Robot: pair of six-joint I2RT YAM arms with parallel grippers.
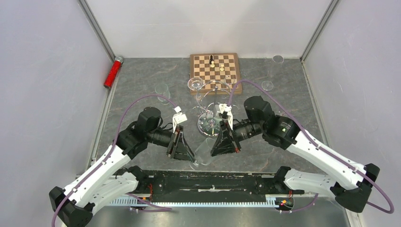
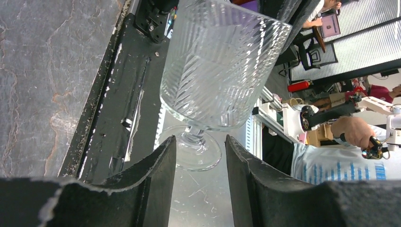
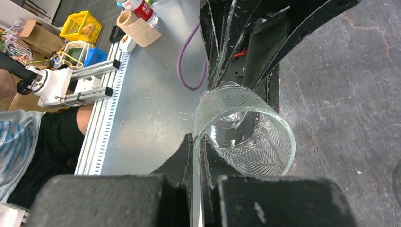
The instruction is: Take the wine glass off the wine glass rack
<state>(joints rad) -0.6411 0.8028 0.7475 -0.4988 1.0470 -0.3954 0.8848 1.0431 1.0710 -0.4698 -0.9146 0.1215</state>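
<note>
Glassware is off its stand: the ribbed, clear stemmed wine glass [image 1: 204,150] is held tilted at the near edge of the grey stone-patterned table [image 1: 302,94], in front of the shiny chrome wire rack [image 1: 211,113]. Here the right jaws pinch its rim wall, carrying it, I judge, while the left jaws stand apart either side of the stem, not touching. No writing is legible.

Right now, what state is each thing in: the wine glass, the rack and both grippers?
wine glass rack: standing upright
wine glass: off the rack, tipped sideways, held by its rim
right gripper: shut on the wine glass rim
left gripper: open, at the glass's foot
</note>
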